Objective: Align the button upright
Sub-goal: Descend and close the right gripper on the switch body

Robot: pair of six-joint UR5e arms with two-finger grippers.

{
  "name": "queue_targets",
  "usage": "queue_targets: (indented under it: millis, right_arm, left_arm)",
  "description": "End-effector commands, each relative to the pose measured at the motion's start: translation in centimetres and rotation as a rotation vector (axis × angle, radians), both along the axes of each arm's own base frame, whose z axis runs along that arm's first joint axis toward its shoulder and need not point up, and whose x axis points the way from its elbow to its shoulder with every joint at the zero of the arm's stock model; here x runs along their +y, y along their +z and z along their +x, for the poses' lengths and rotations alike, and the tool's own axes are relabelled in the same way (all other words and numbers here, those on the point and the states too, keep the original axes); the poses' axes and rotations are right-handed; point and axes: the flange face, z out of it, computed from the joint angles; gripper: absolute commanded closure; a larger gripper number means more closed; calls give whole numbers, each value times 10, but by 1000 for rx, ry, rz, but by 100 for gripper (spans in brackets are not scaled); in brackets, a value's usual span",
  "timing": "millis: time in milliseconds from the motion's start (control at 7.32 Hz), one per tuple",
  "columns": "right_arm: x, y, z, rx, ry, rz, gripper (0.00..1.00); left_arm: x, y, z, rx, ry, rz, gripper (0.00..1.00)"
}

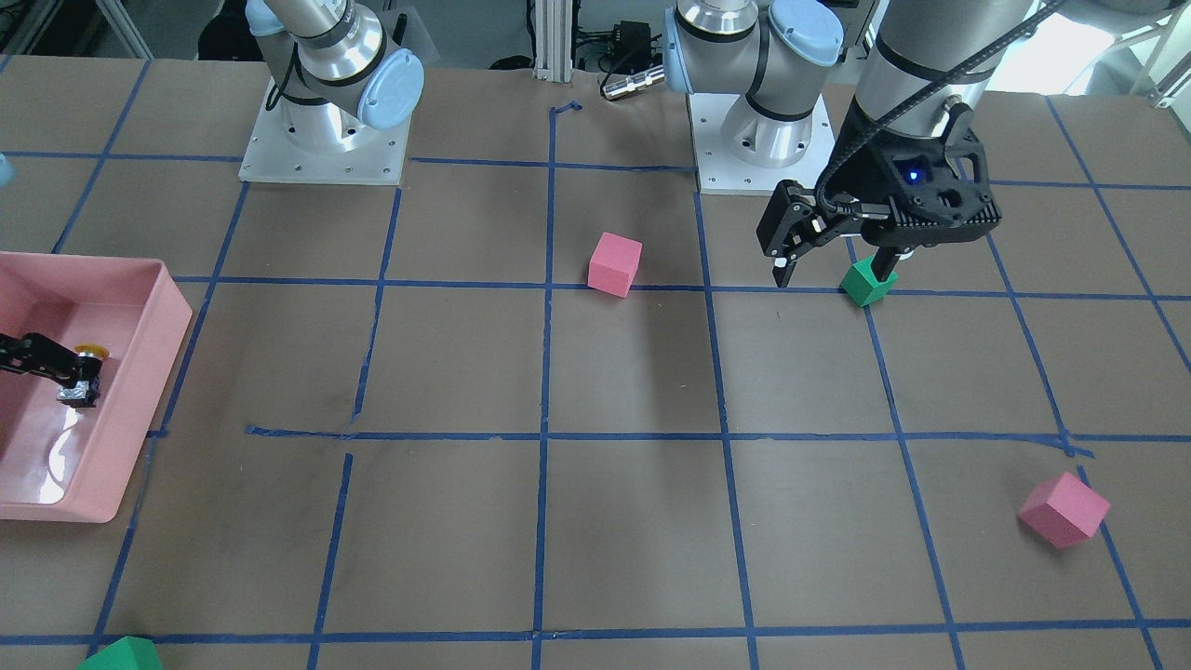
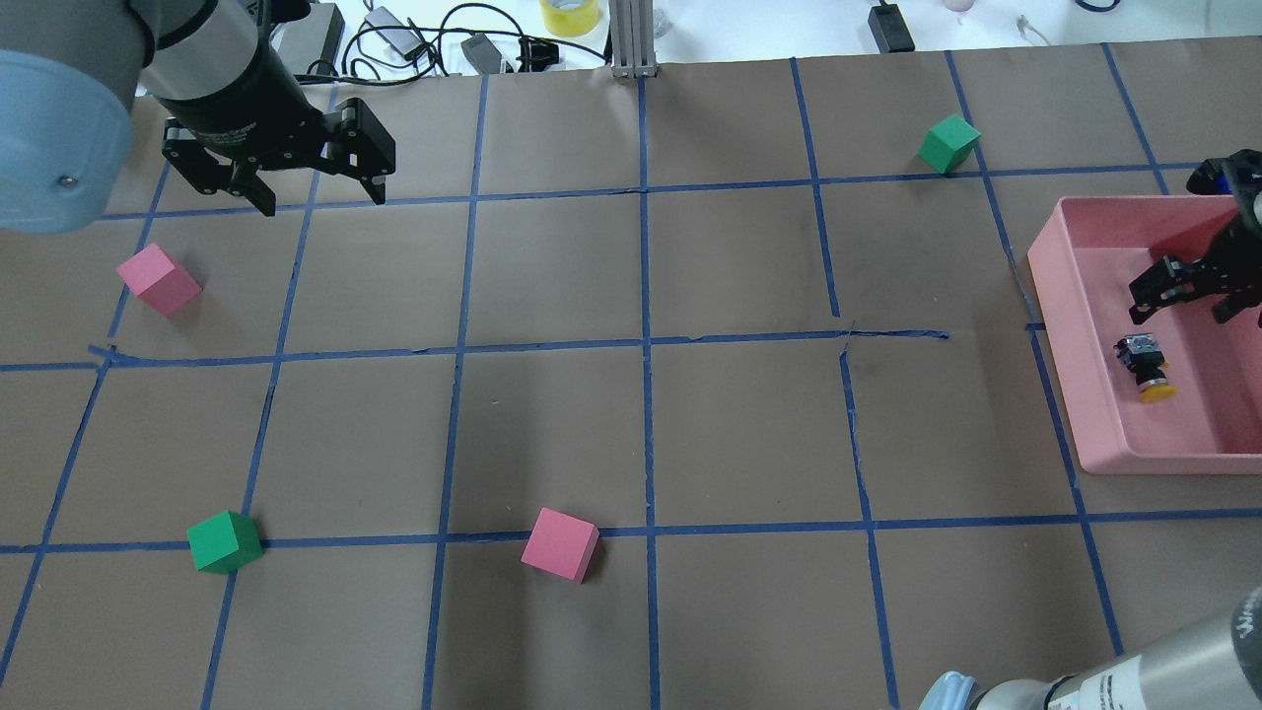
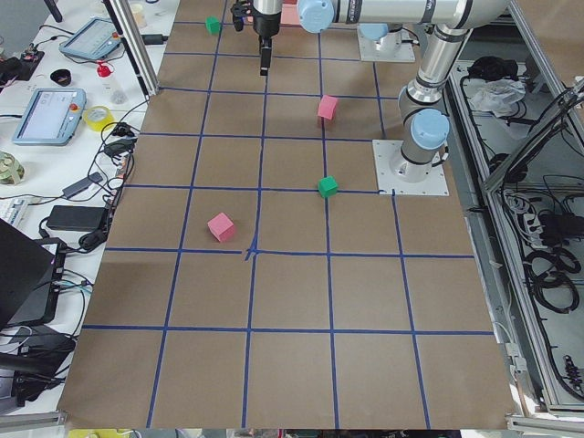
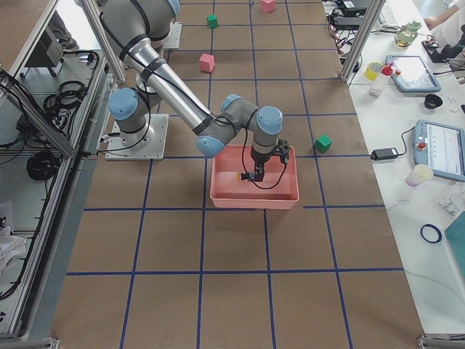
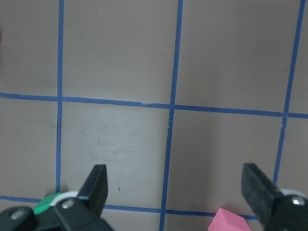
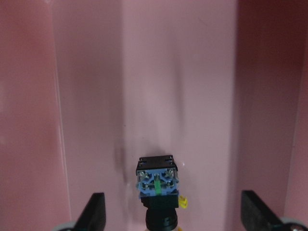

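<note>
Brown paper crossed by blue tape lines covers the table. Cables and a yellow tape roll lie past its far edge. At far left the left gripper hangs above the paper, spread wide and holding nothing. Nearer the robot sit a left pink cube, a near green cube and a middle pink cube, all well apart. A far green cube stands toward the back. At the right edge a pink tray holds the button, which lies on its side on the floor, its yellow cap toward the robot, apart from the walls. The right gripper hovers close by, its fingers wide and not touching the button.
</note>
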Motion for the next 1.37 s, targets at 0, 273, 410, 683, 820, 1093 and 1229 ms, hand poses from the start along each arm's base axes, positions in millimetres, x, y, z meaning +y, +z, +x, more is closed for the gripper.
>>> queue_targets:
  millis: [0,273,410,683,820,1093,1229]
  right_arm:
    - [11,-13,2,-15,-5,25,0]
    - [12,-14,2,-15,-5,27,0]
    - [11,-13,1,-14,-7,23,0]
    - [8,-12,0,2,-4,7,0]
    - [8,-13,0,1,1,8,0]
    - [9,-18,1,-7,6,16,5]
    - [9,-21,0,-11,4,19,5]
  left_arm:
    - [0,-1,0,1,-1,2,0]
    - [1,1,0,-2,-1,-1,0]
    - [2,1,0,-2,-1,-1,0]
    - [2,1,0,0,-1,-1,0]
    - [2,1,0,0,-1,-1,0]
    - [2,0,0,-4,-4,1,0]
    - [2,0,0,-2,-4,1,0]
